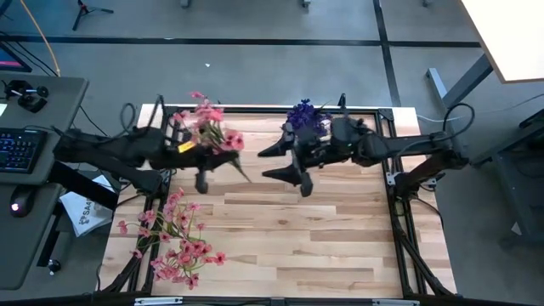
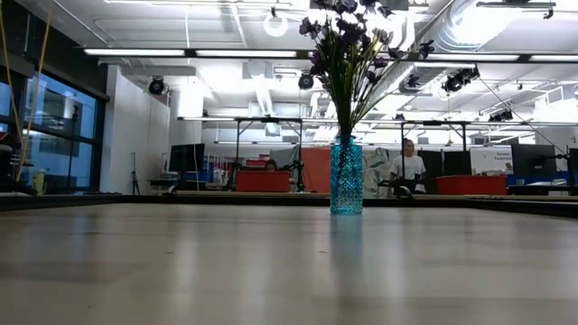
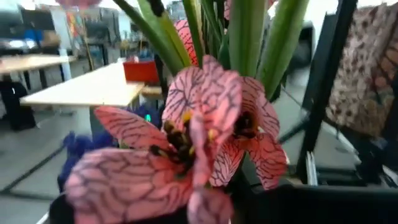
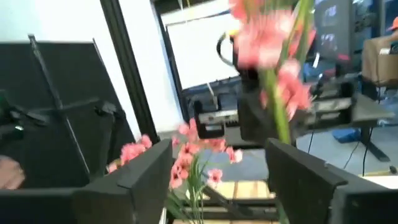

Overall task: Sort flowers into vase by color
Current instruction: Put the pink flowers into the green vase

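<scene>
My left gripper mid-table left, grips pink sprig. My right gripper centre, fingers spread wide. Purple flowers in blue vase, far edge. Loose pink flowers near-left.

Almost no writing can be read here. At the lower left of the overhead view, a white sheet of paper lying beside the table carries dark printed letters that seem to begin with "SA", but the rest is too small to make out. Signs in the room behind are illegible.
</scene>
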### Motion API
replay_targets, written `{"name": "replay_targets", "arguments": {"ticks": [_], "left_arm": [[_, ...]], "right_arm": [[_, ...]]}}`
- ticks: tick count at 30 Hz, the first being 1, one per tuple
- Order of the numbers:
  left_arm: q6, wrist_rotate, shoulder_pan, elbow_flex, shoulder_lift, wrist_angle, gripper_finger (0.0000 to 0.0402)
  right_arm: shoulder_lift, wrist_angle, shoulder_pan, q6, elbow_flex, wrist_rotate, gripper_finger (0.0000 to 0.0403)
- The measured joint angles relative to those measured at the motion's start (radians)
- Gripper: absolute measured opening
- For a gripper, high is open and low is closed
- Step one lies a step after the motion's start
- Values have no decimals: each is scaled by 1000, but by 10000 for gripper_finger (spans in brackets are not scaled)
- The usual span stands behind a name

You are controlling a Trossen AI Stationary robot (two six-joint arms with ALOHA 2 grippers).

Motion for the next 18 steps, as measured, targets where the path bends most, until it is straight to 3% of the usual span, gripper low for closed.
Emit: {"name": "replay_targets", "arguments": {"ticks": [4,9,18], "left_arm": [[-18,-1,-33,0,-121,-154,2],[-65,3,-86,0,-273,-257,1],[-62,-21,-176,1,-453,-269,1]], "right_arm": [[-60,-27,-2,-7,0,19,278],[-106,-112,-1,-2,0,99,282],[-89,-135,7,89,0,117,282]]}}
